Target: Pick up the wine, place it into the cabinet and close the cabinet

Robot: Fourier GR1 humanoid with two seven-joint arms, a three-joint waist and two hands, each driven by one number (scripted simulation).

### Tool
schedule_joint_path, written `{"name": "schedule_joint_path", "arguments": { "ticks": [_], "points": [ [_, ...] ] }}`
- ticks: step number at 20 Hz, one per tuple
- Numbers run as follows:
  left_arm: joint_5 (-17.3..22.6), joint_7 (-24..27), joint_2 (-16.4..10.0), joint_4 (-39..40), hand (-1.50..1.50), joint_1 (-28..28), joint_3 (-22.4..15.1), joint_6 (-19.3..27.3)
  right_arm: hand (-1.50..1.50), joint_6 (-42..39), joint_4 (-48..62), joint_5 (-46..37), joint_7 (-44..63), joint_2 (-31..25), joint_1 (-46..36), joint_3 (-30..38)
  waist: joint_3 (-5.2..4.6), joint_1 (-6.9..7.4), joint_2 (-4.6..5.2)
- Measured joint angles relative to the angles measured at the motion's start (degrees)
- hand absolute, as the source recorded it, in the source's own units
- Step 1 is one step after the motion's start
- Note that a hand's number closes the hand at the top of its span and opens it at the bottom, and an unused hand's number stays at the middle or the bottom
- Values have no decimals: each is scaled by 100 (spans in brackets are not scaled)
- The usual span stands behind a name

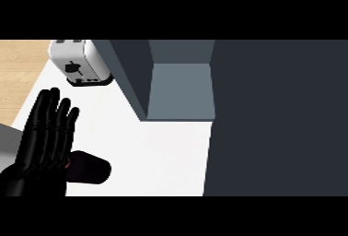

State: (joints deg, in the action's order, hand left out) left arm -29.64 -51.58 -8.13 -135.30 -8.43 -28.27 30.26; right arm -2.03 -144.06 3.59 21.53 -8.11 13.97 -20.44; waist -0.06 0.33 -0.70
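The wine point(89, 168) is a dark bottle end with a reddish rim, standing upright on the white counter point(163, 147) at the lower left. My left hand point(42, 143) stands right beside it, fingers straight and pointing up, and covers the bottle's left part. The hand is open and not curled round the bottle. The cabinet point(180, 90) shows at the upper middle as an open grey-blue recess with a dark side wall on its left. My right hand is nowhere in the view.
A white toaster point(78, 62) sits at the counter's far left. A large dark panel point(279, 120) fills the whole right side. Wooden floor point(20, 69) shows beyond the counter's left edge.
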Motion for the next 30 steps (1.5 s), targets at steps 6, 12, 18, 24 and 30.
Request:
{"name": "schedule_joint_path", "arguments": {
  "ticks": [6, 12, 18, 24, 30],
  "points": [
    [91, 119, -375, -19, -150, 215, 560, -77, -150, 93, -1, -22, 36, -25, -84, -70, -5, -6, 9],
    [232, 477, -545, -30, -150, 688, 871, -27, -150, 172, -1, -38, 101, -77, -204, -66, -11, 3, 6],
    [802, 1031, -625, -40, -150, 1213, 1171, -60, -150, 263, 2, -56, 119, -92, -283, -116, -18, -5, 8],
    [1976, 1848, -652, -242, -150, 2046, 1631, -242, -150, 307, -5, -70, 79, -153, -242, -162, -19, -4, 10],
    [3144, 2979, -587, -33, -150, 2805, 2124, -808, -150, 361, -30, -77, 34, -208, -162, -220, -17, -35, 16]
  ]
}}
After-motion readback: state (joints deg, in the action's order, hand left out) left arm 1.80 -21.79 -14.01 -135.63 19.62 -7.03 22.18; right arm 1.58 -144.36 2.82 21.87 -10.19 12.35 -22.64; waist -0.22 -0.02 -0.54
